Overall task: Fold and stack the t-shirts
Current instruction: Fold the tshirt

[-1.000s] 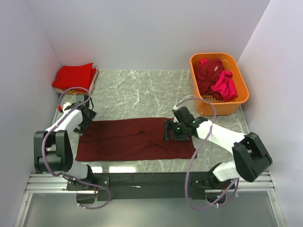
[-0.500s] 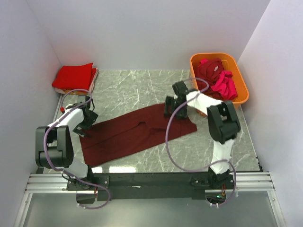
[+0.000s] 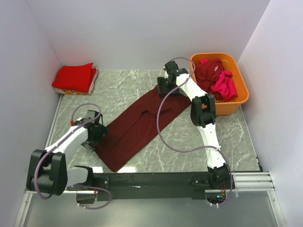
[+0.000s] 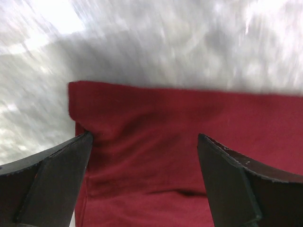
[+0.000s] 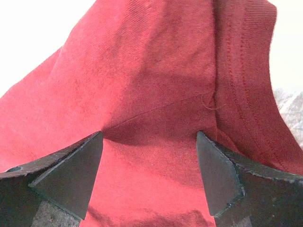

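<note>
A dark maroon t-shirt (image 3: 142, 124) lies folded into a long strip, running diagonally from near left to far right on the marble table. My left gripper (image 3: 97, 134) stands at its near-left end, its jaws open wide over the cloth (image 4: 165, 118) near a corner. My right gripper (image 3: 164, 87) is at the far-right end, open, with the fingers (image 5: 71, 175) straddling a creased part of the shirt (image 5: 151, 71). Folded red t-shirts (image 3: 73, 77) are stacked at the back left. More t-shirts, maroon and magenta (image 3: 217, 78), fill the basket.
The orange plastic basket (image 3: 236, 101) stands at the back right, close to my right arm. White walls close in the table at the left, back and right. The marble table (image 3: 123, 92) shows bare between the stack and the strip.
The maroon shirt has swung from lying crosswise to a diagonal. My right gripper moved far back toward the basket with its end; my left gripper moved nearer and rightward.
</note>
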Motion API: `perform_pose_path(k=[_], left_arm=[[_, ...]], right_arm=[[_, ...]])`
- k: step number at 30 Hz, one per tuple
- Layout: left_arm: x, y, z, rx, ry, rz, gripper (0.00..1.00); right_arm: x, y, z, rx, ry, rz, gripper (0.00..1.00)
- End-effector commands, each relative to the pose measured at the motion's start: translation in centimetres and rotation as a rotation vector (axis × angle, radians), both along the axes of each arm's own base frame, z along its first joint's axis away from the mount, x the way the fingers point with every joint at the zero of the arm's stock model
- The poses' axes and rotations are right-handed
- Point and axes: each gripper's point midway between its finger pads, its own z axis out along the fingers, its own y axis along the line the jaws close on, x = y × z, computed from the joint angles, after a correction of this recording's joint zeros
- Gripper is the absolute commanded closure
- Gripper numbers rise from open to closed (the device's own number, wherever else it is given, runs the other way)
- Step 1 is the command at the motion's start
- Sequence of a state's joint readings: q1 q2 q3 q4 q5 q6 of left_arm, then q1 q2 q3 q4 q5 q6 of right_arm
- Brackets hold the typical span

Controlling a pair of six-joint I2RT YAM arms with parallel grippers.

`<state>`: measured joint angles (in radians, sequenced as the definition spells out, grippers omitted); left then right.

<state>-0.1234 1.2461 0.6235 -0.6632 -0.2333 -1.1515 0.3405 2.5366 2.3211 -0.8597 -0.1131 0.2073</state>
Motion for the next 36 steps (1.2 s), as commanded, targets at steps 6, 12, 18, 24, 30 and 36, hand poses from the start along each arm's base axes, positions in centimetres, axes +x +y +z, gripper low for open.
perform_pose_path(k=[6, 12, 18, 24, 30, 36], left_arm=[[-9.1, -5.7, -2.1, -0.124, 0.231, -0.168, 0.01], [-11.9, -7.9, -1.0, -0.166, 0.243, -0.321, 0.01], [-8.2, -5.2, 6.2, 0.08, 0.099, -0.33, 0.01], [-3.1, -10.1, 8.6, -0.014, -0.074, -0.517, 0.01], [-2.8, -18.1, 6.2, -0.135, -0.096, -0.884, 0.0], [-4.6, -21.0, 3.2, -0.094, -0.018, -1.057, 0.01]], right_arm=[[3.9, 1.2, 2.3, 0.024, -0.184, 0.121, 0.11], [5.3, 2.7, 5.9, 0.095, -0.29, 0.165, 0.1], [3.1, 0.9, 12.4, 0.096, -0.31, 0.009, 0.09], [-5.0, 1.1, 11.6, 0.179, -0.237, -0.055, 0.08], [-12.4, 3.4, 6.2, 0.14, -0.077, -0.016, 0.06], [-13.4, 3.8, 2.7, 0.095, 0.024, -0.031, 0.06]])
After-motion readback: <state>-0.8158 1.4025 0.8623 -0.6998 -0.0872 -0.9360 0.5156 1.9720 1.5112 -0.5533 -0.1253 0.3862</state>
